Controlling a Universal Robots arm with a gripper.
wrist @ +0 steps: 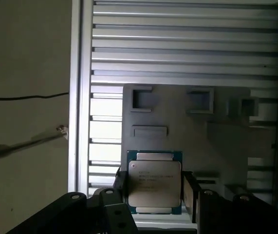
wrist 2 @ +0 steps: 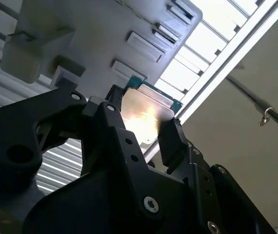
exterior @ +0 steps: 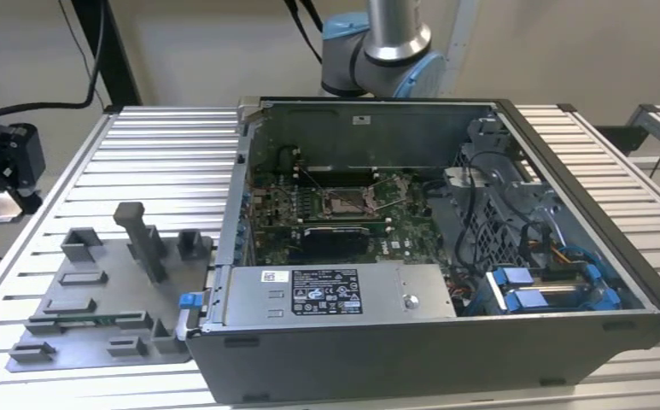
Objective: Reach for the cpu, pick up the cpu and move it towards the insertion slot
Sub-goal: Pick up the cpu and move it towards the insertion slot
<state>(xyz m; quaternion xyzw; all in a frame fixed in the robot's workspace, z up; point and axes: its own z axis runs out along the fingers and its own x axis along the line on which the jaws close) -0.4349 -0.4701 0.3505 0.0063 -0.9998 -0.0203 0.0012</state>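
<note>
The small thin square cpu, with a pale silvery-beige top and a green rim (wrist: pixel 154 183) (wrist 2: pixel 146 114), sits between the two fingers (wrist: pixel 190 194) of the black gripper (wrist: pixel 154 191) (wrist 2: pixel 141 129). The jaws are clenched on two opposite edges of the chip in both wrist views. In the second wrist view its metal top catches a bright glare. Behind the held cpu in the first wrist view lies the flat grey plastic fixture plate (wrist: pixel 216 141) with its raised rectangular blocks and pockets. The plate rests on the ribbed, slatted metal desk (wrist: pixel 177 48), beyond whose edge a pale floor (wrist: pixel 27 58) shows. The cpu stands well above the level of the plate. In the exterior view the same fixture plate (exterior: pixel 90 320) lies on the desk (exterior: pixel 159 154) toward the exterior view's left, just beside an open dark grey computer case (exterior: pixel 421 346). Inside the case, on the green circuit board, is the insertion slot (exterior: pixel 345 202), a square socket with a shiny metal frame and dark centre. It is well apart from the fixture plate. The silver and blue robot arm (exterior: pixel 381 43) rises behind the case's far wall.
</note>
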